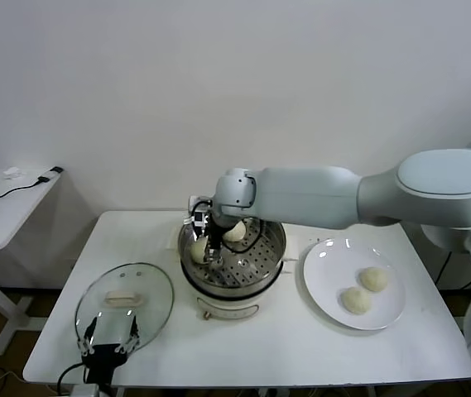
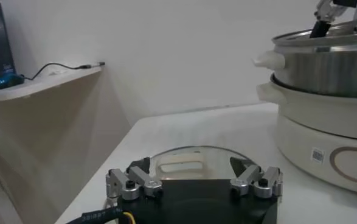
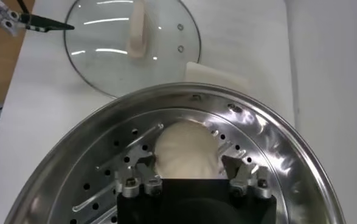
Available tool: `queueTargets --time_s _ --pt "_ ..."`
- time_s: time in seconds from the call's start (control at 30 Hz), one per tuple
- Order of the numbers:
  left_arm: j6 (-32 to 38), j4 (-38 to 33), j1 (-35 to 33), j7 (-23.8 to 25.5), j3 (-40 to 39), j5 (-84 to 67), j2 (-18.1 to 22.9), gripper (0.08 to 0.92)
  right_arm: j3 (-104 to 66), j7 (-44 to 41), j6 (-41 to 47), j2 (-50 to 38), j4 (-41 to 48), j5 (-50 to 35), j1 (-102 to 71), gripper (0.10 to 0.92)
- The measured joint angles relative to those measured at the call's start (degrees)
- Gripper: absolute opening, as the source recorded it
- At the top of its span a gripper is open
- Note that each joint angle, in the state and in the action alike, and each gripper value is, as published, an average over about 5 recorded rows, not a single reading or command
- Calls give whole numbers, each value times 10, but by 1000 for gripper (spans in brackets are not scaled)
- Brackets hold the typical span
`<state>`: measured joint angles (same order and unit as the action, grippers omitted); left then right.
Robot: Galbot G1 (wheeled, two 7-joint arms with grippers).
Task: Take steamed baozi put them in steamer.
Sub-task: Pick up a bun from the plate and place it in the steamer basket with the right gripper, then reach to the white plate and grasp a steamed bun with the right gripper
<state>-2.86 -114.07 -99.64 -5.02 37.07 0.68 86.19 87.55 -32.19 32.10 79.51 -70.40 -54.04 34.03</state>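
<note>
A plain white wall backs a white worktop [image 1: 285, 331], with a smaller side table off to the robot's left. At the centre stands the steamer [image 1: 272, 248], its perforated tray holding two baozi: one at the far side [image 1: 234, 232] and one near the left rim [image 1: 199, 251], directly under the right gripper [image 3: 190, 173]. The right wrist view shows that bun [image 3: 186, 151] resting on the tray between the jaws, which stand wide on either side of it and do not appear to pinch it. So the step in hand looks like the release of the second bun. Two more baozi [image 1: 374, 279] [image 1: 355, 300] lie side by side on the white plate [image 1: 326, 285] just to the right of the steamer. The next move would call for closing the right gripper again on that same bun in the steamer. Beyond, the glass lid [image 1: 148, 289] lies flat on the worktop to the left, and the left gripper [image 2: 194, 182] hovers idle at its near edge, jaws wide and empty.
</note>
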Motion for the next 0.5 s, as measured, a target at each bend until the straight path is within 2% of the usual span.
queueTargets --time_s 0.23,0.5 --pt "0 -3 -2 0 -3 4 2 823 0 -45 -32 -33 -19 26 33 823" --pt "1 -6 -3 0 -3 5 1 823 33 -152 -104 -134 -51 63 125 823"
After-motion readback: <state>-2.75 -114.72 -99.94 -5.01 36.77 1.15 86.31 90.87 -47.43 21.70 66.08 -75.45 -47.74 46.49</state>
